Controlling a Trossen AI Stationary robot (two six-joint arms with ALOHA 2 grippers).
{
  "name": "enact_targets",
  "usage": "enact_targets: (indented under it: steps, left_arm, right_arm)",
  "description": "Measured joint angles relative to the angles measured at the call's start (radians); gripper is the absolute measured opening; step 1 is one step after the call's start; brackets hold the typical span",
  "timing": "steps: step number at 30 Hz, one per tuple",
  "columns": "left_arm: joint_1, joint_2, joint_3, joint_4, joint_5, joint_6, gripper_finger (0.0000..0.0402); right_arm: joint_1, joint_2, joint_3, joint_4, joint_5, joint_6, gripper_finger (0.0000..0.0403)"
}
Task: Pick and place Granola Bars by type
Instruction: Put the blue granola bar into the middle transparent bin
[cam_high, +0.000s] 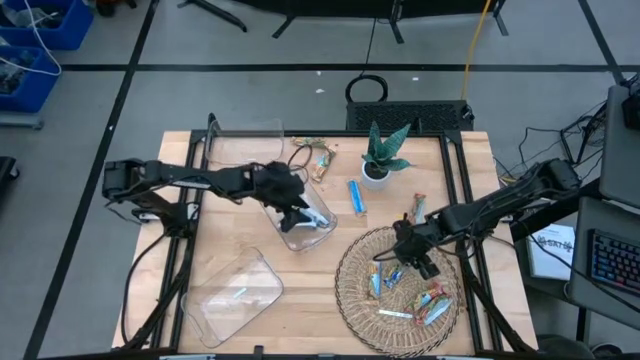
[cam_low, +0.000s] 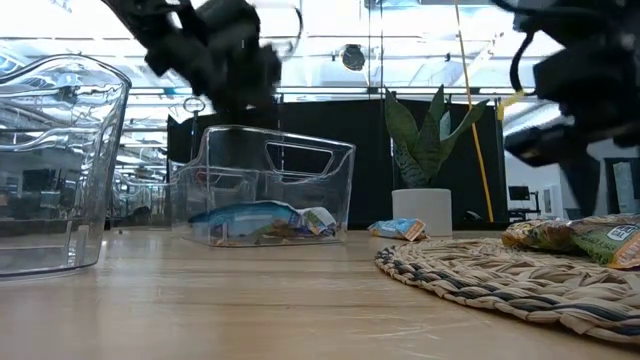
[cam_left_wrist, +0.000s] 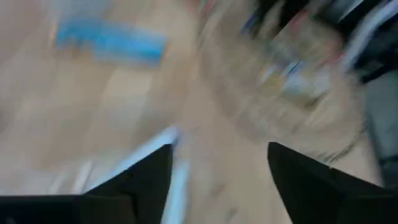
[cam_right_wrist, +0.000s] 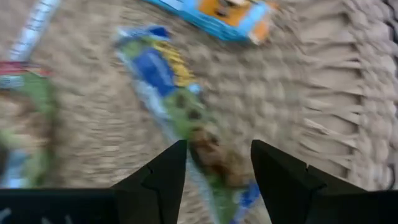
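Observation:
Several wrapped granola bars (cam_high: 410, 295) lie on a round woven tray (cam_high: 352, 300). Others rest inside a small clear bin (cam_high: 318, 236), seen in the low view as a blue-wrapped pile (cam_low: 260, 220). My left gripper (cam_left_wrist: 217, 180) is open, hovering just above that bin (cam_low: 270, 185); the left wrist view is blurred. My right gripper (cam_right_wrist: 217, 168) is open, low over the tray, its fingers standing over the end of a green-and-blue bar (cam_right_wrist: 177, 102) without plainly touching it. An orange-and-blue bar (cam_right_wrist: 230, 12) lies beyond it.
A loose blue bar (cam_high: 355, 195), an orange bar (cam_high: 420, 208) and two bars (cam_high: 320, 158) near the far edge lie on the wooden table. A potted plant (cam_high: 380, 155) stands mid-table. Two more clear bins sit near the front left (cam_high: 235, 290) and far left (cam_high: 245, 140).

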Motion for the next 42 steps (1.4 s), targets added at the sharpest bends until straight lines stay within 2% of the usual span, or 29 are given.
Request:
enact_targets:
  steps: [3,6,10,13,16,18,21,24,27,30,33,38,42]
  left_arm:
    - [-0.016,-0.077,0.001,0.099,0.005,-0.039,0.0300]
    - [-0.031,-0.143,0.002,0.182,-0.003,-0.036,0.0316]
    - [-0.028,-0.226,0.001,0.237,-0.080,-0.054,0.0319]
    - [-0.026,-0.280,0.001,0.247,-0.166,-0.047,0.0311]
    - [-0.026,-0.329,0.001,0.258,-0.214,-0.012,0.0297]
    - [-0.025,-0.356,0.001,0.275,-0.222,-0.005,0.0288]
    - [-0.025,-0.376,0.001,0.303,-0.224,-0.005,0.0275]
    - [-0.028,-0.378,0.000,0.384,-0.207,0.006,0.0266]
    - [-0.046,-0.375,0.001,0.463,-0.209,0.105,0.0263]
    - [-0.072,-0.362,0.000,0.522,-0.208,0.299,0.0266]
    - [-0.095,-0.339,0.001,0.615,-0.210,0.440,0.0270]
    - [-0.124,-0.292,0.003,0.713,-0.212,0.467,0.0271]
    - [-0.146,-0.245,0.001,0.750,-0.262,0.492,0.0268]
  right_arm:
    - [-0.004,0.000,-0.040,0.054,0.014,0.002,0.0171]
    - [-0.003,0.000,-0.075,0.078,-0.042,0.042,0.0171]
    - [-0.002,-0.001,-0.093,0.065,-0.058,0.059,0.0163]
    - [-0.008,-0.001,-0.094,0.063,-0.040,0.059,0.0118]
    - [-0.022,-0.009,-0.092,0.061,-0.055,0.062,0.0035]
    - [-0.028,-0.022,-0.080,0.052,-0.076,0.076,0.0019]
    - [-0.034,-0.067,-0.009,-0.017,-0.079,0.111,0.0016]
    - [-0.045,-0.121,0.125,-0.137,-0.049,0.109,0.0011]
    - [-0.064,-0.160,0.289,-0.150,0.011,0.107,0.0010]
    - [-0.101,-0.173,0.425,-0.026,0.102,0.095,0.0008]
    - [-0.160,-0.169,0.500,0.162,0.178,0.061,0.0008]
    - [-0.284,-0.110,0.516,0.507,0.180,0.045,0.0008]
    - [-0.347,-0.016,0.515,0.634,0.152,0.063,0.0008]
